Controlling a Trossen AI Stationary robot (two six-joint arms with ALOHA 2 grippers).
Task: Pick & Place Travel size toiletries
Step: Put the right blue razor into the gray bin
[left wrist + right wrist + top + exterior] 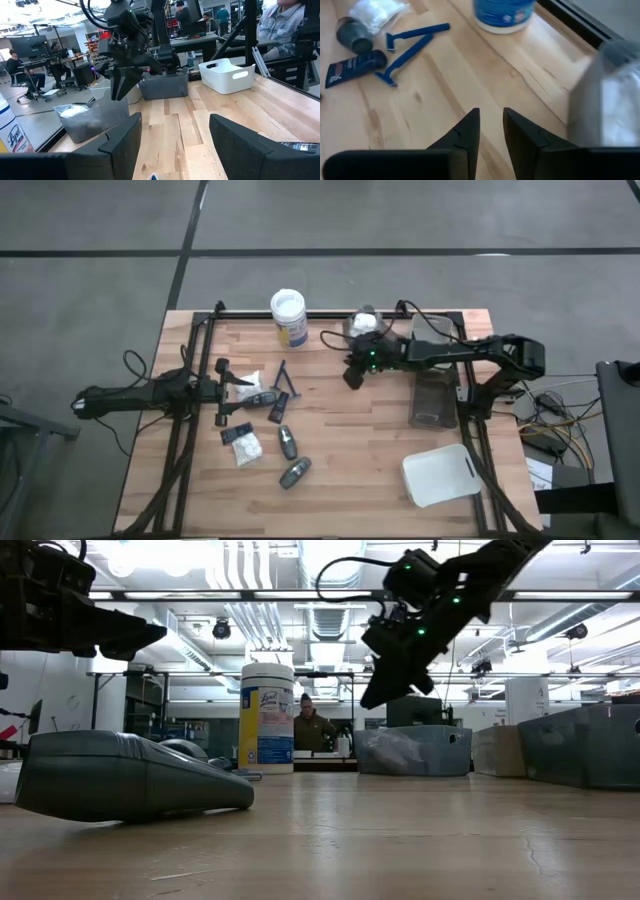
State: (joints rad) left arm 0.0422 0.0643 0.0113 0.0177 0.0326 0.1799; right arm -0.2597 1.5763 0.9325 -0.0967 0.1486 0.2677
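Observation:
The travel size toiletries lie loose on the table's left half: two blue razors [407, 47], a dark tube [355, 67], white packets [243, 445] and grey oval bottles [290, 458]; one bottle [130, 775] rests on its side. My right gripper [352, 378] hangs above the table's middle, right of the razors. It slants down toward them, its fingers [470, 130] a narrow gap apart with nothing between. My left gripper [228, 390] stands open and level at the left edge, above the items [175, 122].
A white-lidded jar [288, 315] stands at the far edge. Beside it is a clear bin of white packets [362, 322]. A grey tray [432, 395] and a white tray [440, 473] lie on the right half. People sit in the room beyond the table.

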